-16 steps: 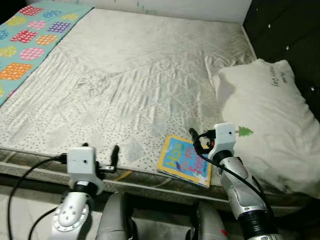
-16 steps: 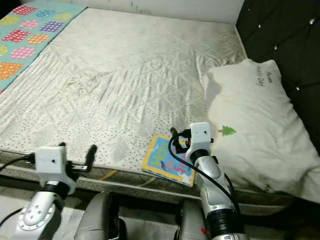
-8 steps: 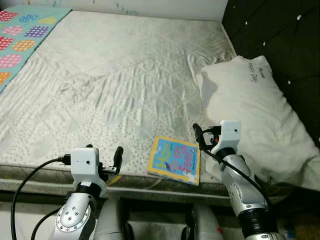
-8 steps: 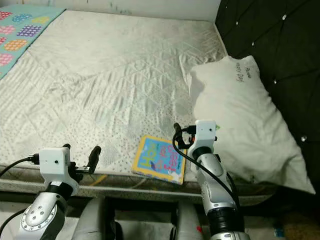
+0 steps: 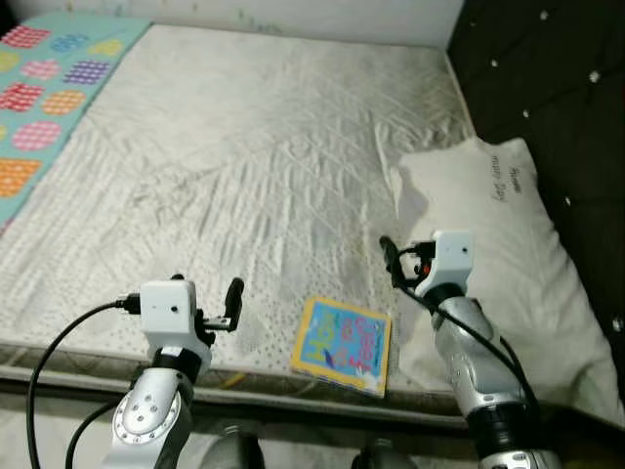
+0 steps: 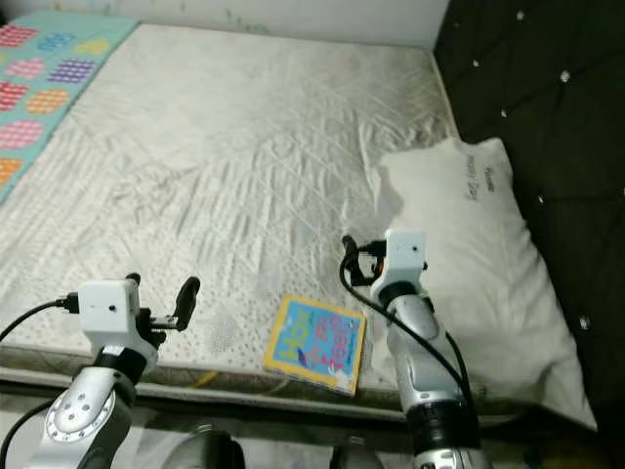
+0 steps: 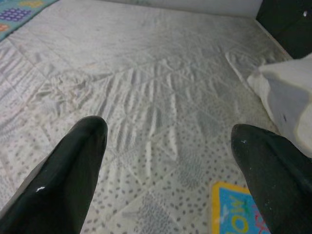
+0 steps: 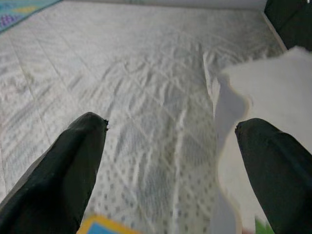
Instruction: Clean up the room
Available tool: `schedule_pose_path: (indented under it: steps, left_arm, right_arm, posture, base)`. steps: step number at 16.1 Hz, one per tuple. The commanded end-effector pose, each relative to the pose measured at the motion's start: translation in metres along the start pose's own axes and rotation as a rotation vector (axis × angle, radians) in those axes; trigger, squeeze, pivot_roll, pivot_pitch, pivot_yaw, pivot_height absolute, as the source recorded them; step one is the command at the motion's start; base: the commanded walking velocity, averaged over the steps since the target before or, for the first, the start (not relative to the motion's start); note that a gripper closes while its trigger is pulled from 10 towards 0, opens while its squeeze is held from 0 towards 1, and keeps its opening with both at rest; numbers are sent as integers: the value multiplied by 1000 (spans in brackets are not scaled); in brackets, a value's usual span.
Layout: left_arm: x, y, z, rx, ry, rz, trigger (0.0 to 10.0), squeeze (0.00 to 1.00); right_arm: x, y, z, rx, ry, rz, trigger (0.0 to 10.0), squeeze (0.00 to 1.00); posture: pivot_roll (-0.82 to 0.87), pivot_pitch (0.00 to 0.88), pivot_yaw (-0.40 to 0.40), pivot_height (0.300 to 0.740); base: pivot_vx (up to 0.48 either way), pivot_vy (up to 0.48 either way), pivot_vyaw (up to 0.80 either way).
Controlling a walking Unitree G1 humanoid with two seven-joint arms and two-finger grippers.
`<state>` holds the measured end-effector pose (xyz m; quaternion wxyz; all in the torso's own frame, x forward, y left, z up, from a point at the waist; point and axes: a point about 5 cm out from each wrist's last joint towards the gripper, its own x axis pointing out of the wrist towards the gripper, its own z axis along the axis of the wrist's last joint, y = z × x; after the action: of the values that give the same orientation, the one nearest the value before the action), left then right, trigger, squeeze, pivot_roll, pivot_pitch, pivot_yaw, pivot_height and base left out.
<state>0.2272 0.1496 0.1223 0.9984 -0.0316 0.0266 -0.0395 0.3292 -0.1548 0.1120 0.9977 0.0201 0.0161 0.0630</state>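
Note:
A children's book [image 5: 344, 345] with a blue cover and yellow border lies flat near the front edge of the white quilted mattress [image 5: 244, 176]. A white pillow [image 5: 498, 244] rests just right of it, by the headboard. My left gripper [image 5: 207, 291] hovers open over the mattress's front edge, left of the book; its wrist view catches the book's corner [image 7: 239, 214]. My right gripper [image 5: 402, 259] is open above the gap between book and pillow, with the pillow [image 8: 273, 87] beside one finger. Neither holds anything.
A dark tufted headboard [image 5: 547, 68] stands along the right side. A teal blanket with coloured patches [image 5: 49, 98] covers the far left of the bed. The mattress's front edge [image 5: 254, 376] runs just below the book.
The whole picture has shifted, so the camera moved. The book and pillow lie where they were on the bed. Both grippers stay open and empty.

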Motion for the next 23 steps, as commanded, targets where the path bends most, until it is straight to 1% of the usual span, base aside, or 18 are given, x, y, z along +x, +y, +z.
schedule_pose_path:
  steps: [1, 5, 7, 9, 11, 17, 23]
  left_arm:
    - [-1, -2, -5, -13, 33, -22, 10000, 0]
    - [-1, -3, -3, -14, 30, -27, 10000, 0]
    - [0, -4, -3, -27, 24, -39, 10000, 0]
    - [0, -2, -3, -42, 30, -23, 10000, 0]
    - [1, 0, -4, -52, 34, -9, 10000, 0]
    - [2, 0, -5, -63, 38, -2, 10000, 0]
    - [4, 1, -5, -68, 38, 4, 10000, 0]
  right_arm:
    - [-1, -4, -1, 2, 0, -26, 10000, 0]
    - [-3, -5, -2, -3, 3, -47, 10000, 0]
    - [-3, -6, -3, -7, 2, -61, 10000, 0]
    - [-1, -6, -2, -11, -5, -80, 10000, 0]
    - [0, -7, -1, -10, -6, -89, 10000, 0]
    - [0, -8, -1, -10, -7, -92, 10000, 0]
    - [0, -9, -2, -17, -5, -89, 10000, 0]
  posture:
    - [43, 141, -37, 740]
    - [46, 146, -31, 740]
    - [47, 146, -32, 740]
    - [48, 142, -36, 740]
    - [48, 142, -36, 740]
    - [45, 133, -39, 740]
    - [42, 134, -41, 740]
  base:
    - [0, 0, 0]
    - [0, 0, 0]
    - [0, 0, 0]
    - [0, 0, 0]
    - [0, 142, -688]
    - [0, 334, -789]
    - [0, 368, -548]
